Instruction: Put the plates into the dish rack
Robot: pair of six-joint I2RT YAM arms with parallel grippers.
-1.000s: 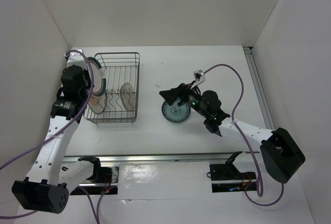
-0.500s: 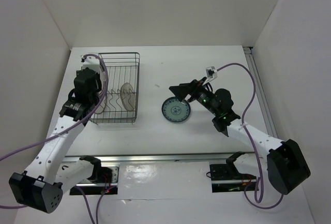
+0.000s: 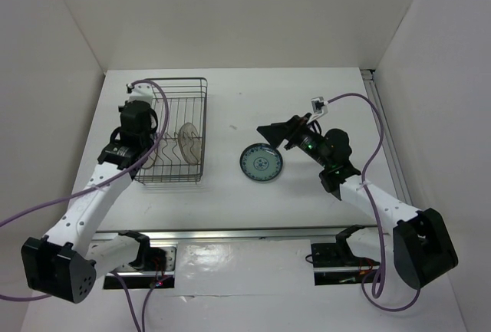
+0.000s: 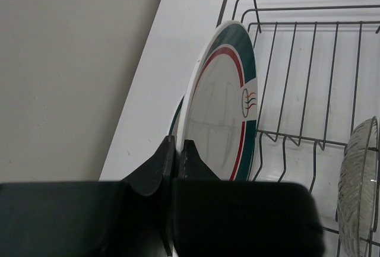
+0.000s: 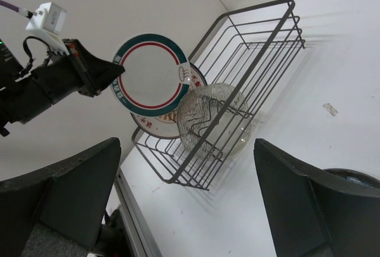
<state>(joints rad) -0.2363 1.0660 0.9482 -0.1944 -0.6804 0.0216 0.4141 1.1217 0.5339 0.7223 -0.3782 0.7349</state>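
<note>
Plates are going in one at a time, and the one in hand is the larger white plate with the green-and-red rim (image 4: 222, 126). My left claw (image 4: 178, 147) is pinched tight on its edge and holds it upright at the left end of the dish rack (image 3: 175, 80), its top well above the rack's rim. From the right wrist view its lower edge is in plain sight, but I cannot tell whether it sits between the prongs yet.

Just behind it, at the same end, I see part of a white plate with orange markings (image 5: 151, 125). The translucent grey plate (image 5: 211, 117) stands on edge further along the rack. The teal-blue patterned plate (image 3: 261, 165) lies flat on the table (image 3: 230, 194), well apart from the rack.

My right claw (image 5: 187, 147) is spread as wide as it goes and has nothing in it. It hangs above the table just beside the teal-blue plate.

I judge this to be the placing step for the big plate. Next I would lower it straight down into a free slot, keeping it upright and clear of the orange one, and release only once the prongs hold it. After that, the right arm has to get a finger under the flat plate's rim.
</note>
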